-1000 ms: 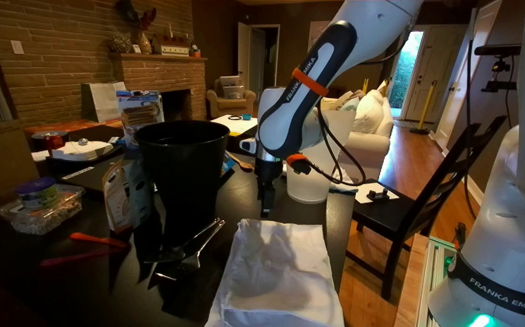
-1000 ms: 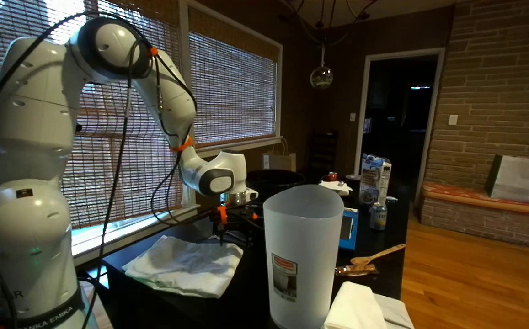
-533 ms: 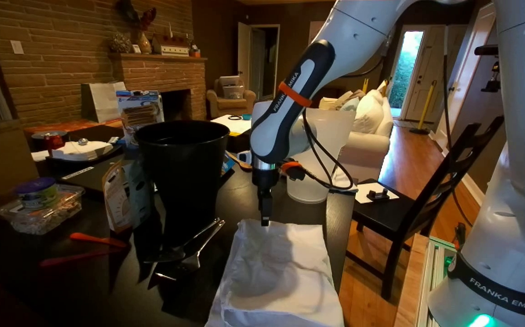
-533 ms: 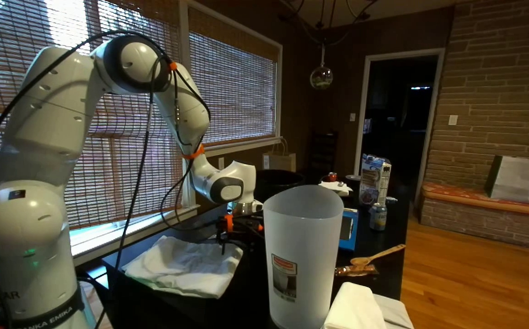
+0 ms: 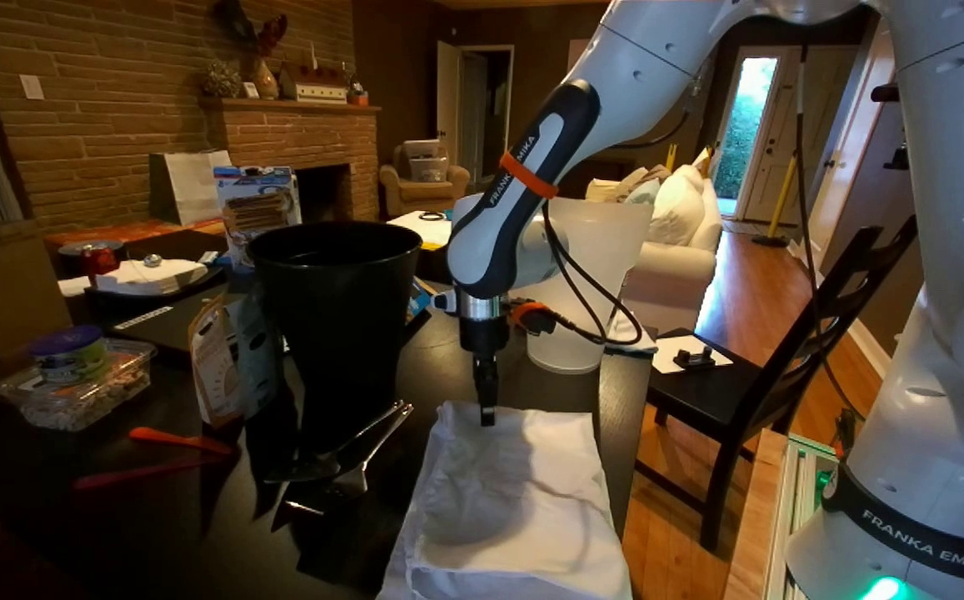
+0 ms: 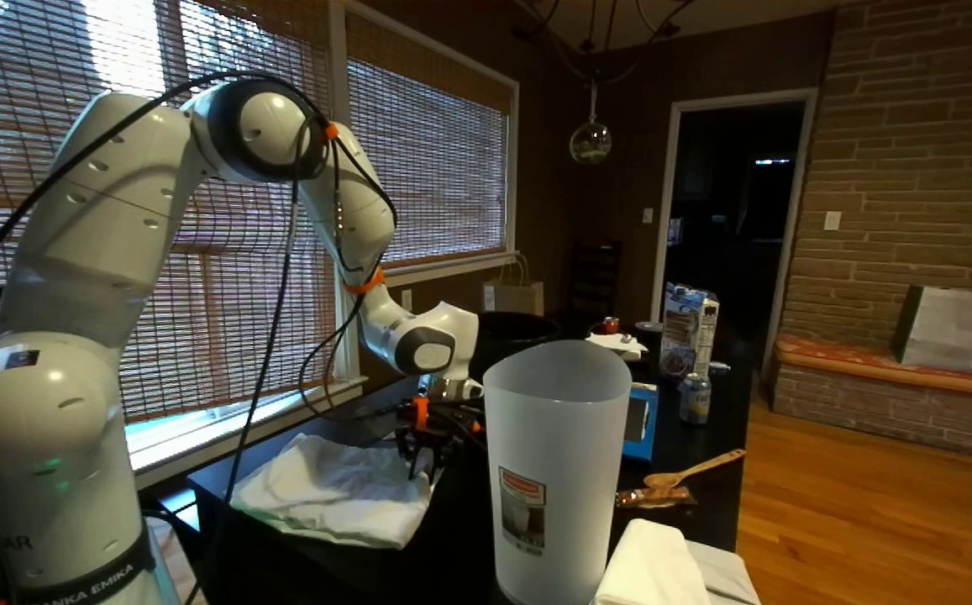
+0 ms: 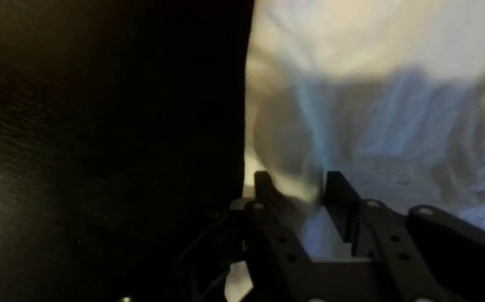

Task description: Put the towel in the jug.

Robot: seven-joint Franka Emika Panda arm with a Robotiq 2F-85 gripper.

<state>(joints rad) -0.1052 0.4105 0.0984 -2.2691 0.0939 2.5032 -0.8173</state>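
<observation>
Claw [image 7: 298, 180] poised at the edge of the towel [image 7: 397, 121], fingers part-way apart with cloth showing between them; whether they touch it is hard to tell. Grasping looks to be the step in hand: the towel lies spread on the worktop [image 5: 625, 408], while the jug [image 6: 557, 470] stands upright nearby. Next, the claw probably needs to close on a fold, then lift it clear of the jug's rim. Compared with half a second ago, the claw sits slightly lower and its fingers are nearer each other.
</observation>
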